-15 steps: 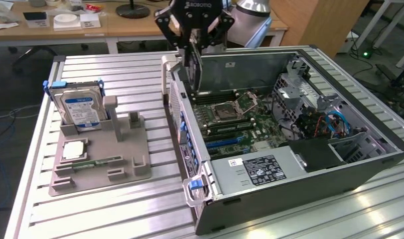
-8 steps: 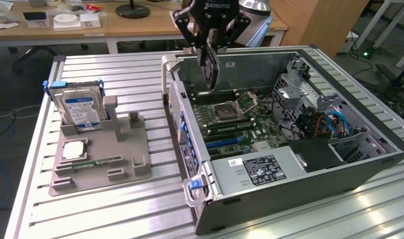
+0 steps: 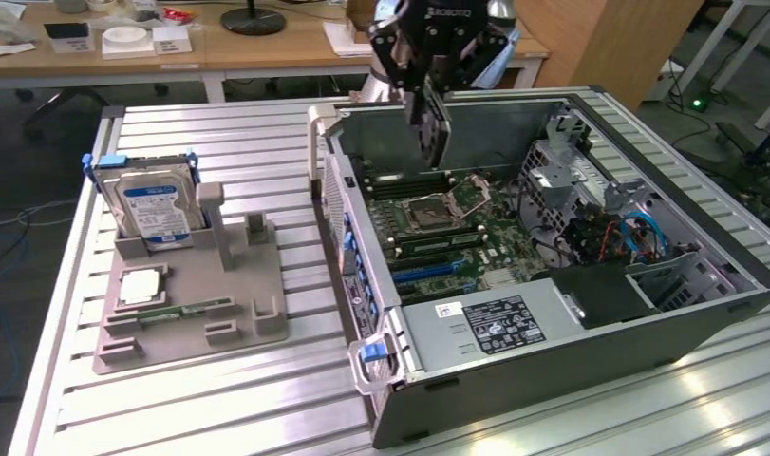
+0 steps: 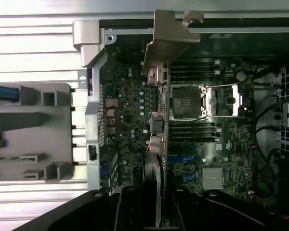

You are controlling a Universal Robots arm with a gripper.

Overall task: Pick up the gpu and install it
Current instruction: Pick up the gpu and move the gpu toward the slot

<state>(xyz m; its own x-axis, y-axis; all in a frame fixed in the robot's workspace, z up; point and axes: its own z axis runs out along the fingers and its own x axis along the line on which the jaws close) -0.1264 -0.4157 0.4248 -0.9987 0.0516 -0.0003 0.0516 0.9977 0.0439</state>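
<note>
We hold the thin dark silver-bracketed gpu card (image 3: 433,133) clamped between the fingers (image 4: 128,209), hanging below them over the open grey computer case (image 3: 588,351). Judged stiff, light, fragile: grip board edges.

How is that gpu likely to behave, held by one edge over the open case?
Probably stiff: the gpu hangs straight and flat below the gripper, with no visible sag. Likely light for its size, being so thin edge-on. Its metal bracket may weight one end, so it could pivot if bumped against the case.
</note>
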